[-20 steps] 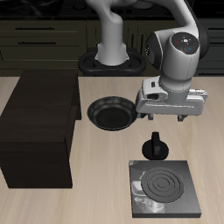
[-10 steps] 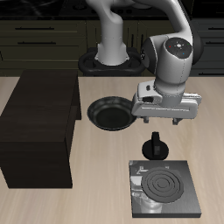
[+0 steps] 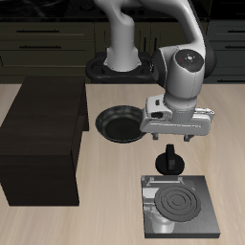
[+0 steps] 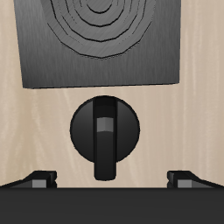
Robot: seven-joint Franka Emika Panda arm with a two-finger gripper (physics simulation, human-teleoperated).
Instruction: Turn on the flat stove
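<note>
— Two views are given; what is seen in each?

— From the front and above, a large dark wooden cabinet block is seen at one side of the table, then a round black frying pan farther back near the middle, then the hand hanging above the knob, with the flat stove nearest the table's front edge. The cabinet and pan are not shown in the wrist view.

— And what is shown there instead?

— The knob is seen from straight above, as a round black disc with a raised bar across it. One edge of the stove slab and part of its grey coil rings are visible too, and both fingertips are seen spread wide, one at each side of the knob and touching nothing. The hand is therefore open and empty.

— Which way is the knob's bar pointed?

— Its long axis is laid in line with the stove's middle, running from the slab toward the robot's base. The knob is set on the table just beside the slab's back edge, apart from it by a narrow strip of bare wood.

— Are the rings lit?

— Grey rings are shown in both views; no red glow is seen.
</note>
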